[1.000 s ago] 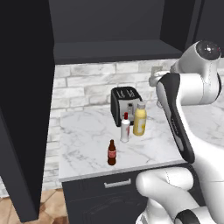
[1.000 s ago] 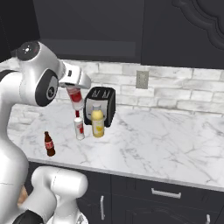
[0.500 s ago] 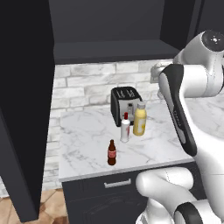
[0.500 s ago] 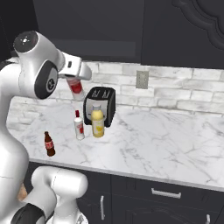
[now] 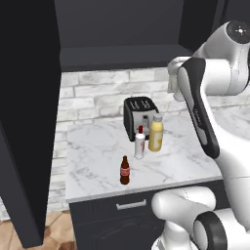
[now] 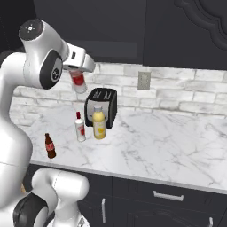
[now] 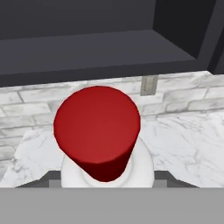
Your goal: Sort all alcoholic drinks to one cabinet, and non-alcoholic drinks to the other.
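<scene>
Gripper [image 6: 76, 71] clamps white red-capped bottle [image 6: 79, 81], tilted, high above worktop [image 6: 146, 142] front part, below open cabinet [image 5: 124, 52] shelf. Level bottle, clear shelf lip, set upright well inside.

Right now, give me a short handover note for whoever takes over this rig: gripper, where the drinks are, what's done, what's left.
Gripper: shut on one white red-capped bottle, held tilted in the air well in front of the toaster, near the open cabinet shelf.
On the counter: the second white bottle, the yellow juice bottle and the small brown bottle.
Done: one alcoholic drink lifted.
Left: shelve it, move the second white bottle to the same cabinet, and put the juice and the brown bottle in the other.
</scene>
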